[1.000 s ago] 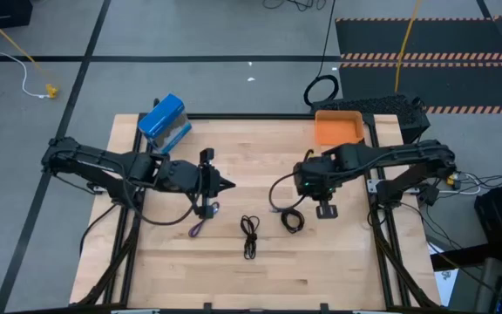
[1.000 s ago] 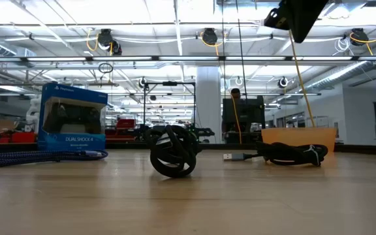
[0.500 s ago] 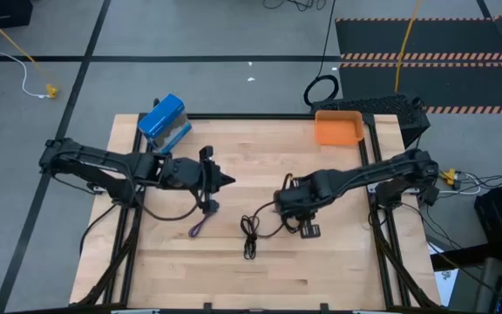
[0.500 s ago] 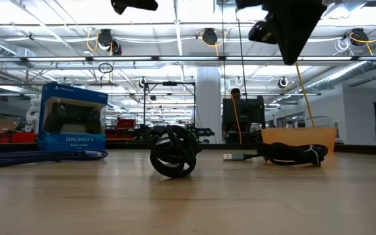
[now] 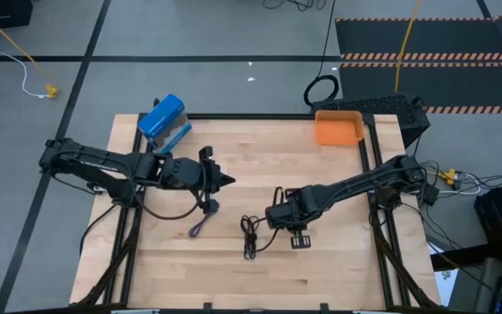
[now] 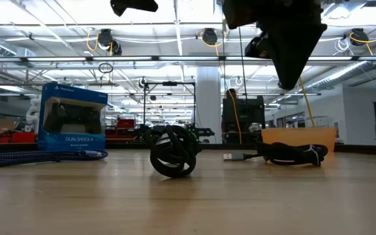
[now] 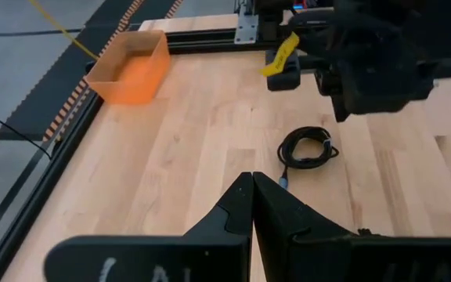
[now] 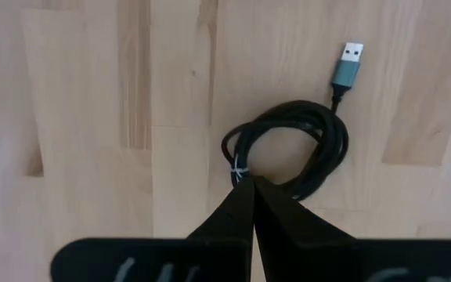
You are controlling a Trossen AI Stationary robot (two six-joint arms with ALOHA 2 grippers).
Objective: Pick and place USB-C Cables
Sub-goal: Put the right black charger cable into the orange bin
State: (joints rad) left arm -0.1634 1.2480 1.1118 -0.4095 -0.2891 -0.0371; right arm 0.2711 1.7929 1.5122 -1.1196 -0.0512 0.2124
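RIGHT ARM: I am reaching across the tabletop (image 5: pixel 321 270), my right gripper (image 8: pixel 253 184) hovering with fingers together over the coiled black cable (image 8: pixel 288 153) | LEFT ARM: my left gripper (image 7: pixel 251 184) is waiting, closed, mid-left | VIEWS: high view is hiding the coil under my wrist; folded black cable (image 5: pixel 250 235), purple-blue cable (image 5: pixel 197 228) lying nearby

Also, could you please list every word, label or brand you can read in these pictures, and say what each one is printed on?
"DUALSHOCK 4": on the front of the blue controller box, low on the face, in the low view.
A small line of white text along the top edge of that box: too small to read.
The orange bin, the coiled black cable and its plug carry no readable marking.
Nothing else legible on the table or arms.
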